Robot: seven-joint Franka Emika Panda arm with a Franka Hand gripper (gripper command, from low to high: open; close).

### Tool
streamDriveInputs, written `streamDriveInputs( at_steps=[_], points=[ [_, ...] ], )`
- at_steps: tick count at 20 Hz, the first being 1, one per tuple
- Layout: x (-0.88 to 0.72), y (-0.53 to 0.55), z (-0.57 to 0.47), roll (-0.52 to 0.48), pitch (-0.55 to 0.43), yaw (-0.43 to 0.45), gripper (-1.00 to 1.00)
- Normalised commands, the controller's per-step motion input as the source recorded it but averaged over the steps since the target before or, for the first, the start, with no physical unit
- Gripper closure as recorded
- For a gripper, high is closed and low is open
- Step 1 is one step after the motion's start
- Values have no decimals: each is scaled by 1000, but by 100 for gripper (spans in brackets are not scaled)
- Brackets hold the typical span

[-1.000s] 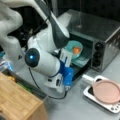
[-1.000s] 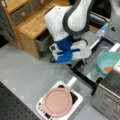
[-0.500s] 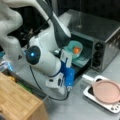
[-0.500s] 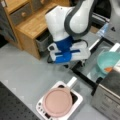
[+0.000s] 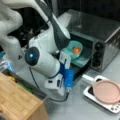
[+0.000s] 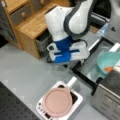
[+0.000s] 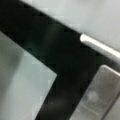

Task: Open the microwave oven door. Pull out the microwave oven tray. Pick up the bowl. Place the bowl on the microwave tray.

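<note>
Sitting inside the open boxy silver-grey metal oven (image 5: 100, 37), the small round pale teal-green bowl (image 5: 73, 50) with an orange item in it rests on the thin dark flat tray (image 5: 83, 61), which juts out of the cavity; in a front view the white robot arm's blue-and-white end effector (image 5: 62, 87) hangs low over the grey counter (image 5: 82, 107), clear of the bowl. Compared with a second ago it has drawn slightly away from the oven, which suggests the bowl has been released and the placement is done. Its fingers are spread wide, and nothing visible is in them. In a front view the bowl (image 6: 110, 62) lies at the right, beside the oven's metal body (image 6: 110, 97), with the folded-down dark-glass door (image 6: 86, 72) and its bar handle stretching toward the end effector (image 6: 66, 53). A round pink plate (image 6: 58, 102) on a white tray (image 6: 78, 98) sits nearer the bottom. The wrist view shows only dark glass, pale counter and a bright metal bar; no fingers appear.
</note>
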Motion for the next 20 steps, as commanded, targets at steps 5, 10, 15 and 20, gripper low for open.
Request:
streamDriveInputs(
  at_steps=[5,10,15,20],
  points=[
    [-52,-4,-69,268,73,95,-100],
    [29,-25,-134,246,3,35,-100],
    [80,13,-161,285,-29,14,-100],
    [99,100,-142,290,-27,-25,-100]
  ],
)
